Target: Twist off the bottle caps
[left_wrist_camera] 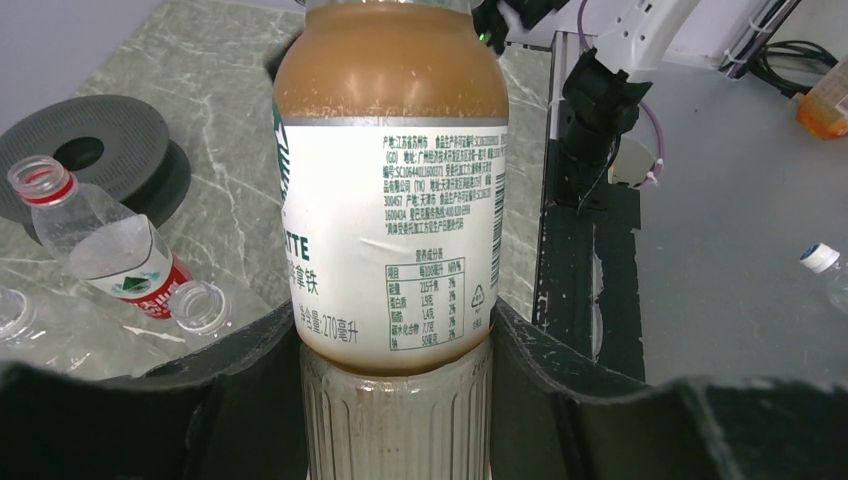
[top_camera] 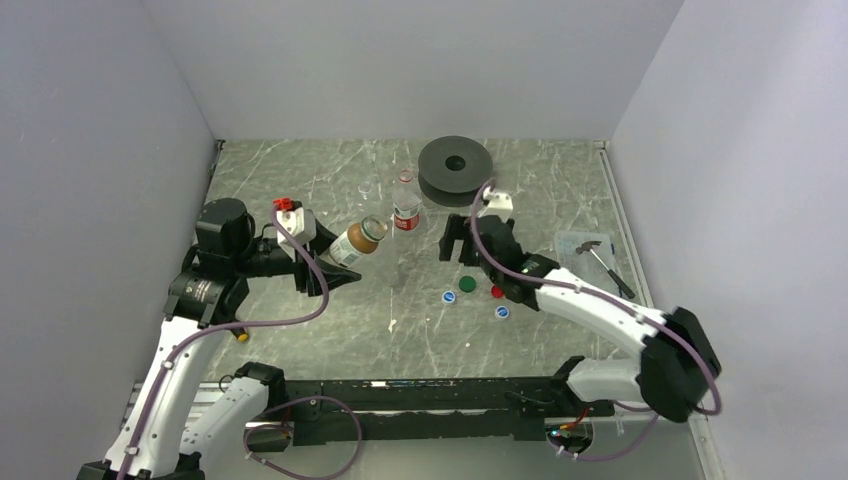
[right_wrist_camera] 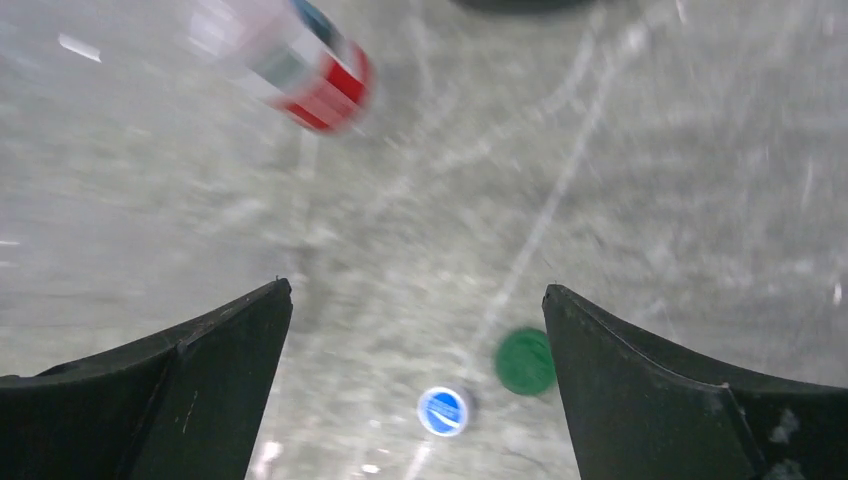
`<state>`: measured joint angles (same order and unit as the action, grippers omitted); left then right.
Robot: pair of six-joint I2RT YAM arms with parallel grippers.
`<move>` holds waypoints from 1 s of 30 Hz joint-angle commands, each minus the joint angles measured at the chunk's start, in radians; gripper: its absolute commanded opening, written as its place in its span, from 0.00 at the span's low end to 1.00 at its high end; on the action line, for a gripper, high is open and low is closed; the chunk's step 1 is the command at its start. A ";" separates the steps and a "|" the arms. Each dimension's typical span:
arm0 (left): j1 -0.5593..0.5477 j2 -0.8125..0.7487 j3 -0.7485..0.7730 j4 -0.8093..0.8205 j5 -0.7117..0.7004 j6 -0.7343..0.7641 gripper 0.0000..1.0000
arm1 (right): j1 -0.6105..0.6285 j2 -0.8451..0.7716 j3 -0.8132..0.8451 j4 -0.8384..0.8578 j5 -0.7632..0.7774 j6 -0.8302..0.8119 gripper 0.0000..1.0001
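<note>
While you scan from nine o'clock, your left gripper [top_camera: 335, 262] is clamped on the base of the amber-brown bottle [top_camera: 358, 242]. The bottle is tilted, its neck pointing between one and two o'clock. Toward twelve, the red-label bottle [top_camera: 406, 213] stands upright and uncapped. At its four o'clock your right gripper [top_camera: 458, 245] hangs empty with its jaws wide apart. At the gripper's six o'clock lie a blue cap [top_camera: 449, 296], a green cap [top_camera: 467, 284] and a red cap [top_camera: 497, 292].
</note>
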<state>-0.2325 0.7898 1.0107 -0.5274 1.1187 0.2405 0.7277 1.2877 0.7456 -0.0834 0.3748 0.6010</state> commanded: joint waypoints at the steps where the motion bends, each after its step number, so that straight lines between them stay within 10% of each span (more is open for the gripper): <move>1: 0.001 0.012 -0.009 0.076 -0.016 -0.060 0.01 | 0.035 -0.173 0.139 0.004 -0.018 -0.087 1.00; 12: 0.001 0.031 -0.027 0.158 -0.033 -0.148 0.00 | 0.123 -0.317 0.287 0.340 -0.473 -0.081 1.00; 23: 0.001 0.029 -0.025 0.139 -0.022 -0.133 0.00 | 0.257 -0.067 0.453 0.459 -0.486 -0.083 0.99; 30: 0.001 0.015 -0.025 0.146 -0.011 -0.124 0.01 | 0.362 0.002 0.513 0.398 -0.378 -0.155 0.62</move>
<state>-0.2325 0.8215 0.9817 -0.4080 1.0832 0.1101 1.0573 1.2949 1.1961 0.2848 -0.0669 0.4934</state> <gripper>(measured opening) 0.552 0.736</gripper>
